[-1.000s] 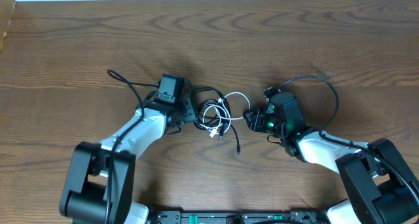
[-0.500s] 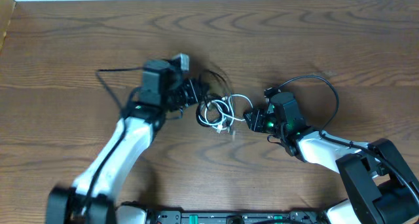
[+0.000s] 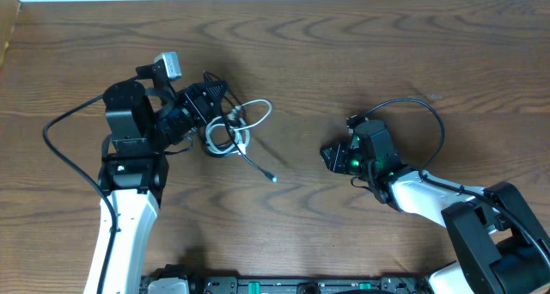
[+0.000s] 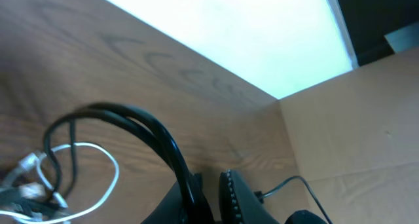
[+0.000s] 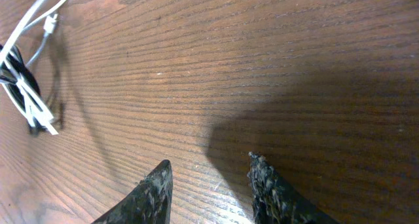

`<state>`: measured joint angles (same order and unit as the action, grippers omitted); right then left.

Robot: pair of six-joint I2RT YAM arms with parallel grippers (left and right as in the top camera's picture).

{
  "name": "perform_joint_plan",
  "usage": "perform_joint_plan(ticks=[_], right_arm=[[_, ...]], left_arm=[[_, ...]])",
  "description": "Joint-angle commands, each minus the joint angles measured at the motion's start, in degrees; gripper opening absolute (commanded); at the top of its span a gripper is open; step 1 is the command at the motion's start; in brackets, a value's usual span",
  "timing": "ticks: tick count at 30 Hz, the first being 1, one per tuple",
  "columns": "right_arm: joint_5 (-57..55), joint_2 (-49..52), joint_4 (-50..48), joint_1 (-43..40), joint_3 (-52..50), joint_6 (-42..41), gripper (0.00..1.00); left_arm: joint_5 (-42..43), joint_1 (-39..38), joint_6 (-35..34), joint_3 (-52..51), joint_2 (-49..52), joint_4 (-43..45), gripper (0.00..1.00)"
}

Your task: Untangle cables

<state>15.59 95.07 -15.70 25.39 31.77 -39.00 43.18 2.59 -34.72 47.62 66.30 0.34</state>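
left gripper [image 3: 219, 112] clamped on cables [image 3: 243, 122] | right gripper [image 5: 209, 178] apart, empty, over bench [image 3: 361, 45] | cables well apart from it

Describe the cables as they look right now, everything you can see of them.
The cables are a small knot of thin black and white cords, tangled together, hanging from the left gripper left of centre above the wooden table. A white loop arcs out to the right. One dark strand trails down-right and ends in a small plug. The left gripper appears shut on a black cord. The right gripper is open and well clear.
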Motion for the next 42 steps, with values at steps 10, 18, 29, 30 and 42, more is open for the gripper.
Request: perform_joint_plan(ticks=[10, 18, 29, 30, 42], right_arm=[[-1.79, 0.46, 1.36, 0.55, -0.61, -0.33, 0.36], [-1.77, 0.46, 1.73, 0.55, -0.61, -0.33, 0.37], [-2.47, 0.46, 2.01, 0.52, -0.61, -0.09, 0.38], [-2.6, 0.46, 2.01, 0.52, -0.61, -0.09, 0.39], [-2.6, 0.46, 2.01, 0.55, -0.61, -0.09, 0.39]], left_arm=[[-0.74, -3.34, -6.97, 1.38, 14.56, 4.04, 0.17], [-7.19, -7.43, 14.03, 1.38, 19.96, -2.16, 0.57], [-19.76, 9.94, 13.88, 1.38, 19.78, -10.62, 0.65], [-19.91, 11.19, 13.9, 1.38, 19.78, -10.99, 0.65], [-26.23, 15.19, 13.6, 1.36, 19.8, -21.92, 0.59]])
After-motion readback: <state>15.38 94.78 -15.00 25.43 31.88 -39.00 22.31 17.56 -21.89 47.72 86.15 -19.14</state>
